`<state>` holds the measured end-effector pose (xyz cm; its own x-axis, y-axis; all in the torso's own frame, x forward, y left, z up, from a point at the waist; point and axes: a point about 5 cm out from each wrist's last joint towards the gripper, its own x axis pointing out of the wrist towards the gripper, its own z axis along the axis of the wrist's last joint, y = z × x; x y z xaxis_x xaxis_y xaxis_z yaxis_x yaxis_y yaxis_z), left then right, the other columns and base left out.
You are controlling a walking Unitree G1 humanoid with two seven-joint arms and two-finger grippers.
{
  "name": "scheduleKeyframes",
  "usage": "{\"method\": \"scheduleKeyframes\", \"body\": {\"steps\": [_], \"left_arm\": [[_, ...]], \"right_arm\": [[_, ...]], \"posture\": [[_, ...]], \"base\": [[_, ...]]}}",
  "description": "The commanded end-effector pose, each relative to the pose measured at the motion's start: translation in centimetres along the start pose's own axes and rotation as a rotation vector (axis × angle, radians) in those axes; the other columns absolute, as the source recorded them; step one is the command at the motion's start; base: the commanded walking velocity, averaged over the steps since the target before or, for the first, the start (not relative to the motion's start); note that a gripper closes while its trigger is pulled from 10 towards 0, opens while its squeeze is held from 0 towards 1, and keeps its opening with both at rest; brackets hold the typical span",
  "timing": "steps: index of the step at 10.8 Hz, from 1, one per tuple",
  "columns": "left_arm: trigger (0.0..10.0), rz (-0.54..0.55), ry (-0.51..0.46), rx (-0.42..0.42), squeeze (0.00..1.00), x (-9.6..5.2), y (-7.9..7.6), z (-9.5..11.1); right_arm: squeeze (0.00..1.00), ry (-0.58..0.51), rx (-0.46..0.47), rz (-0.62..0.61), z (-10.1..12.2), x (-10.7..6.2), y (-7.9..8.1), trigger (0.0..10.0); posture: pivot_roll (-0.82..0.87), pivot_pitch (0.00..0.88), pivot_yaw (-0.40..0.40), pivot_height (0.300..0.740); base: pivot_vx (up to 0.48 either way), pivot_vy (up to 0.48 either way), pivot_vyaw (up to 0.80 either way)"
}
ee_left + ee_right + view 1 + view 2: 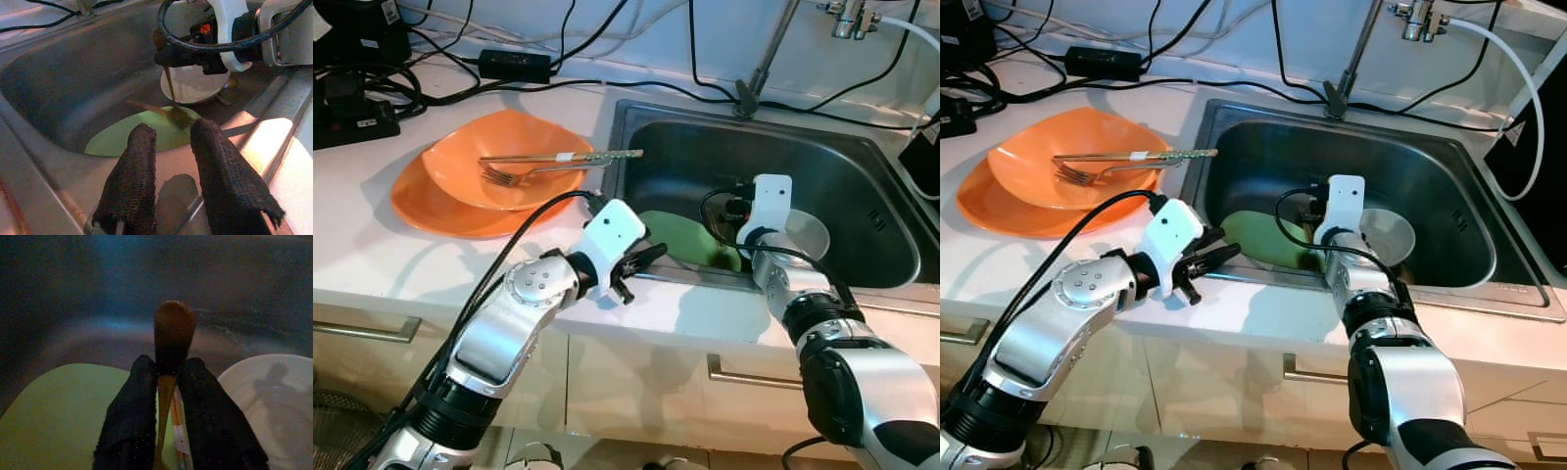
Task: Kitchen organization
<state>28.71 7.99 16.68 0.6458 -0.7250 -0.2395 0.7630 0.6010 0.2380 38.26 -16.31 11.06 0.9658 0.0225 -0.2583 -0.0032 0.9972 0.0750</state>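
Right gripper grips wooden spoon, upright over sink

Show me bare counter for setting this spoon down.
Free: white counter between the orange plates and the front edge. Also the strip before the sink. Crowded: cables behind, and the sink itself.

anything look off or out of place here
Black power cables and an adapter sprawl across the white counter right beside the steel sink, odd so near water. The pair of chopsticks overhangs the stacked orange plates, its tip over the sink edge.
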Motion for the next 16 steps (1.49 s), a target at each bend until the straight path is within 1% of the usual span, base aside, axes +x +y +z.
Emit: {"method": "scheduleKeyframes", "body": {"steps": [1, 2, 3, 5, 7, 8, 9, 10, 11, 12, 13, 14, 15, 16], "left_arm": [[10.0, -0.03, 0.004, 0.009, 0.0, 0.1, -0.7, 0.0], [10.0, -0.032, 0.004, 0.01, 0.0, 0.1, -0.7, 0.0], [10.0, -0.033, 0.003, 0.011, 0.0, 0.1, -0.7, 0.0], [10.0, -0.037, 0.002, 0.017, 0.0, 0.2, -0.9, 0.0], [10.0, -0.042, 0.002, 0.019, 0.0, 0.2, -1.1, -0.1], [10.0, -0.042, 0.002, 0.02, 0.0, 0.2, -1.1, -0.1], [10.0, -0.043, 0.001, 0.021, 0.0, 0.3, -1.2, -0.1], [10.0, -0.039, -0.002, 0.033, 0.0, 0.3, -1.2, 0.0], [10.0, -0.028, -0.007, 0.048, 0.0, 0.3, -1.1, 0.1], [10.0, 0.023, -0.025, 0.098, 0.0, 0.3, -0.7, 0.3], [10.0, 0.053, -0.031, 0.13, 0.0, 0.3, -0.4, 0.3], [10.0, 0.097, -0.047, 0.151, 0.0, 0.3, 0.0, 0.4], [10.0, 0.115, -0.059, 0.162, 0.0, 0.3, 0.1, 0.5], [10.0, 0.119, -0.063, 0.179, 0.0, 0.4, 0.0, 0.3]], "right_arm": [[0.09, 0.001, -0.005, -0.008, 0.0, 0.0, -0.2, 10.0], [0.09, 0.002, -0.007, -0.008, -0.1, 0.0, -0.2, 10.0], [0.0, 0.001, -0.011, -0.009, -0.1, 0.0, -0.2, 10.0], [0.0, -0.025, -0.027, -0.015, 0.3, 0.0, -0.4, 10.0], [0.0, -0.111, -0.041, 0.008, 2.2, 0.2, 0.0, 10.0], [0.7, -0.141, -0.053, 0.019, 2.9, 0.2, 0.1, 10.0], [1.0, -0.153, -0.058, 0.016, 3.2, 0.3, 0.2, 10.0], [0.0, -0.187, -0.085, 0.009, 3.8, 0.2, 0.4, 10.0], [0.0, -0.212, -0.095, 0.005, 4.1, 0.2, 0.4, 10.0], [0.0, -0.292, -0.089, 0.017, 5.1, 0.0, 0.7, 10.0], [0.0, -0.367, -0.061, 0.033, 6.2, -0.4, 1.0, 10.0], [0.0, -0.471, -0.025, 0.032, 7.5, -1.1, 1.1, 10.0], [0.0, -0.53, -0.02, 0.027, 8.0, -1.9, 1.2, 10.0], [0.0, -0.602, -0.025, 0.015, 8.2, -3.7, 1.0, 10.0]], "posture": [[0.0, 0.069, -0.128, 0.74], [0.0, 0.069, -0.128, 0.74], [0.0, 0.062, -0.128, 0.74], [0.0, 0.054, -0.126, 0.74], [0.0, 0.049, -0.125, 0.74], [0.0, 0.05, -0.127, 0.74], [0.0, 0.054, -0.127, 0.74], [0.0, 0.06, -0.128, 0.74], [0.0, 0.06, -0.128, 0.74], [0.0, 0.063, -0.129, 0.74], [0.0, 0.063, -0.129, 0.74], [-0.01, 0.07, -0.129, 0.74], [-0.02, 0.075, -0.128, 0.74], [-0.04, 0.081, -0.125, 0.74]], "base": [[0.0, 0.0, 0.0], [0.0, 0.0, 0.0], [0.0, 0.0, 0.0], [0.0, 0.0, 0.0], [0.0, 0.0, 0.0], [0.0, 0.0, 0.0], [0.0, 0.0, 0.0], [0.0, 0.0, 0.0], [0.0, 0.0, 0.0], [0.0, 0.0, 0.0], [0.0, 0.0, 0.0], [0.0, 0.0, 0.0], [0.0, 0.0, 0.0], [0.0, 0.0, 0.0]]}}
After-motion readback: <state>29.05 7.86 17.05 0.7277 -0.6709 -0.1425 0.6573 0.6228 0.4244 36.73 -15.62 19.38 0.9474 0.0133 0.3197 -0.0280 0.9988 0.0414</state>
